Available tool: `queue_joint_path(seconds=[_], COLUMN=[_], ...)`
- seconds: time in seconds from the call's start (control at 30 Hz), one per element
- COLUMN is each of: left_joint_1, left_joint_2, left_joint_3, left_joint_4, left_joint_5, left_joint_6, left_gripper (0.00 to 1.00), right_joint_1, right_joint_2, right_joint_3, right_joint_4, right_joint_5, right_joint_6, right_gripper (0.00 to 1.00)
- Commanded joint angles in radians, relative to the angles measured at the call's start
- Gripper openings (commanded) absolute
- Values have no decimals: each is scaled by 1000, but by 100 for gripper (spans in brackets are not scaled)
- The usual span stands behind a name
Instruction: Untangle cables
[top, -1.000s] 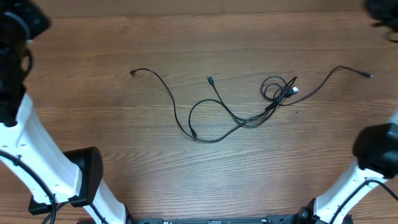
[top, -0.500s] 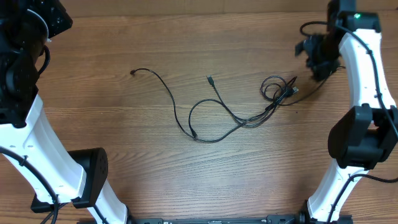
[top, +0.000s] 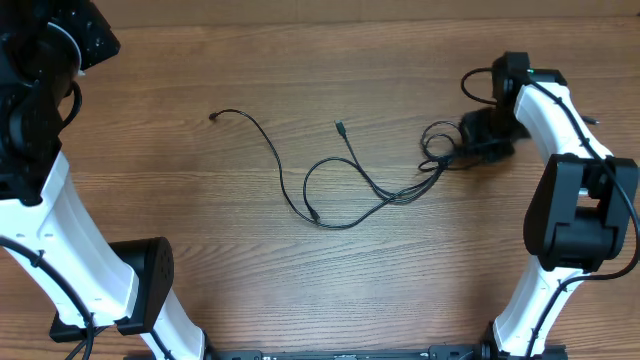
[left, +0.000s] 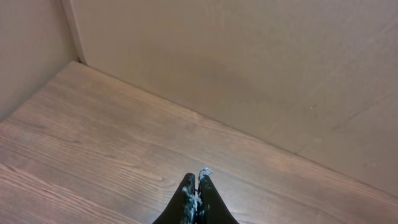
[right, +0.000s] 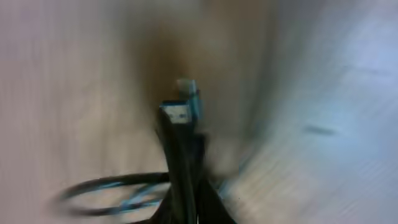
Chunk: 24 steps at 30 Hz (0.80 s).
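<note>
- Wooden table (top: 400, 280): the flat, bare surface under both my claws. The cords should slide on it, not snag.
- Cables (top: 345, 195): thin black cords lying loose on the table, spreading away from my right claw toward my left arm. They are well out of reach of my left claw. I judge them very light and limp. A pull on one strand will drag the whole mass unless another strand is pinned.
- Knotted coil (top: 438, 142): small overlapping loops directly at my right claw's tips. This is the one place where the strands cross tightly. It is probably best taken on a single outer loop, not by the bundle.
- Right claw (top: 472, 146): positioned at the near edge of the coil. The wrist view is smeared, showing a dark stem ending in a silver plug (right: 186, 99) straight ahead of my fingers and a loop (right: 106, 186) to one side. The fingers are shut, pinching the cord.
- Left claw (left: 196, 190): fingers pressed together on nothing, above bare wood beside a plain wall (left: 249, 74).
- Free plug tips (top: 340, 126): small, rigid ends, the farthest (top: 213, 116) well away from my right claw. The stiff plug body offers a surer hold than the slick cord, which may slip through the pads.
</note>
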Motion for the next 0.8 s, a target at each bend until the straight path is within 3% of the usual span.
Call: queue_joint_path(seconds=[0.0,0.23,0.37,0.47,0.6,0.7,0.77], left_joint_1=[-9,-10,-24,-37,-48,-68,-85], left_joint_2=[2,46,116,187,279,346,381], left_joint_3=[-1,-31,-36,-36,-36,-36,-36], left_joint_4=[-6,-5,2,2,6,5,6], left_joint_5=[11,74,259,520,1033,1402,1569], left_joint_6=[30,63,209,332,506,603,658], left_gripper=[4,5,4,6,37,72,79], right_joint_1=[66,152,210,246,265,261,257], right_joint_2=[-80,-248,-312,-340,-360,-364,-363], right_joint_3=[47,302,516,628,683,683,682], right_joint_4=[93,149,50,-19,-56,-74,-86], right_joint_5=[-220,-322,-292,-209,-84,-64,-63], right_joint_6=[-258,-579,-834,-967,-1004,-1005,-1012], right_gripper=[4,4,4,4,4,4,4])
